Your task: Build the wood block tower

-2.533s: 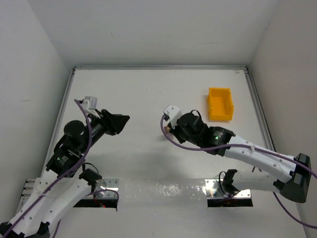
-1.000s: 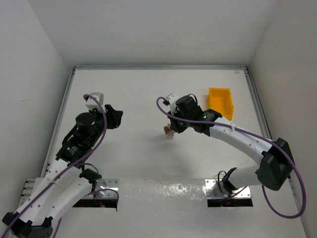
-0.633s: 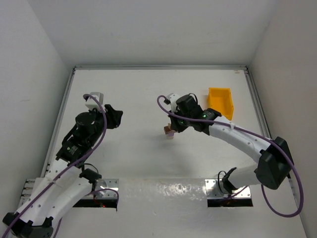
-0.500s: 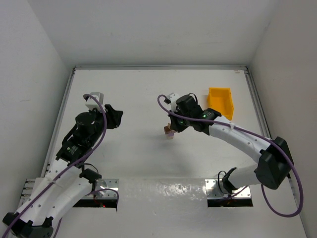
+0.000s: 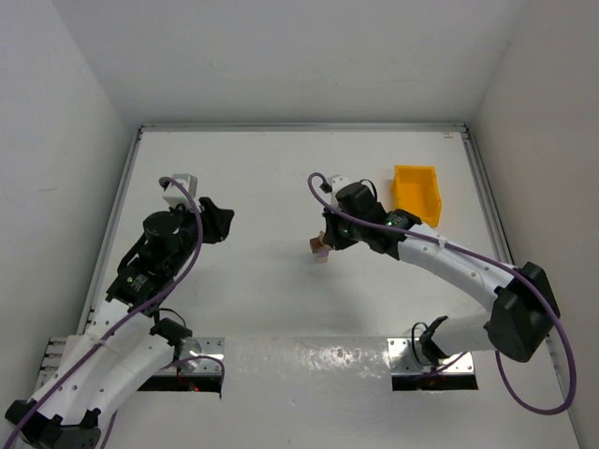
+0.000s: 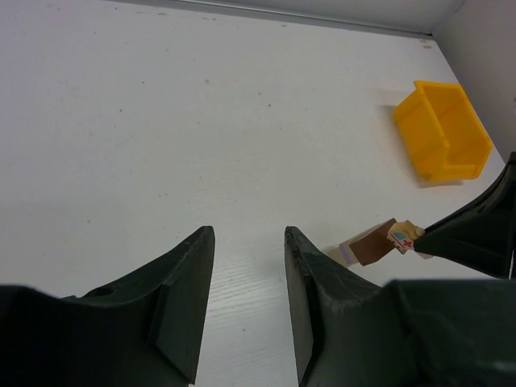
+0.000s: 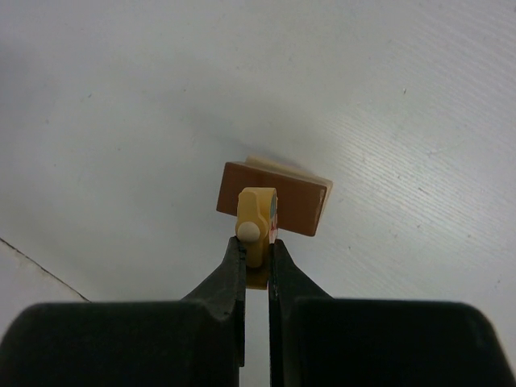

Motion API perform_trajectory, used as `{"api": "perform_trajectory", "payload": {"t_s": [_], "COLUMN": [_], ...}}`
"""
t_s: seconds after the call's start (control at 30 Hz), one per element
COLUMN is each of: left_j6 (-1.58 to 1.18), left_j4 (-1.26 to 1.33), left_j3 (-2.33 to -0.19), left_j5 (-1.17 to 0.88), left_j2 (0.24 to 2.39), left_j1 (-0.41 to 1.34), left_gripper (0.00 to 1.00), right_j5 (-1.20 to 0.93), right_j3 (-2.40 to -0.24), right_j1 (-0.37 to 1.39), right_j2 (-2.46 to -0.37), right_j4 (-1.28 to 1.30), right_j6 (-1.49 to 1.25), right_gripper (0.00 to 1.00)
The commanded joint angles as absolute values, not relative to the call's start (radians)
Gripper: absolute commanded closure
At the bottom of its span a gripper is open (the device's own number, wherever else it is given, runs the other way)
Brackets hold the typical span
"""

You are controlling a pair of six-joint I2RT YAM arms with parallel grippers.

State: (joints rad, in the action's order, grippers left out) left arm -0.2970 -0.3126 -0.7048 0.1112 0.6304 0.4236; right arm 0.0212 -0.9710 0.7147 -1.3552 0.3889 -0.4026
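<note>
Hovering over the left half of the table (image 5: 271, 168), the left gripper (image 5: 213, 223) has its jaws spread apart with nothing between them. It points across at the work from well away. Near the middle of the table stands the tower (image 5: 319, 247), so far a brown block (image 7: 282, 197) lying on a pale block (image 7: 316, 176). Just right of it, the right gripper (image 7: 256, 256) pinches a small tan block (image 7: 256, 211) with a round peg, holding it right over the brown block; whether the two touch cannot be told. Further right and farther back sits the yellow bin (image 5: 416, 195), well apart from the stack. The risk, as I judge it, lies in the letting go. The small block looks narrow where it is held, so if the jaws part before it rests flat it may topple off. A sideways nudge from the fingers could also slide the brown block off its base.
</note>
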Motion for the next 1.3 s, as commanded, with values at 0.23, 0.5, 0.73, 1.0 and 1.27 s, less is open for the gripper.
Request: {"api": "perform_trajectory", "payload": {"t_s": [0.23,0.5,0.73,1.0,1.27], "left_j6": [-0.296,-0.299,-0.298,-0.298,-0.298], "left_j4": [-0.270,-0.268,-0.268,-0.270,-0.270], "left_j3": [-0.701,-0.701,-0.699,-0.699,-0.699], "left_j5": [0.095,0.086,0.083,0.084,0.083], "left_j2": [0.627,0.634,0.635,0.634,0.635], "left_j1": [0.411,0.411,0.411,0.411,0.411], "left_gripper": [0.63,0.63,0.63,0.62,0.63], "right_j5": [0.078,0.107,0.112,0.092,0.081], "right_j3": [-0.953,-0.940,-0.933,-0.934,-0.927], "right_j1": [0.710,0.712,0.715,0.715,0.715], "right_j2": [-1.324,-1.327,-1.336,-1.348,-1.348], "right_j4": [0.335,0.316,0.295,0.284,0.287], "right_j6": [-0.482,-0.503,-0.506,-0.502,-0.502], "right_gripper": [0.99,0.99,0.99,0.99,0.97]}}
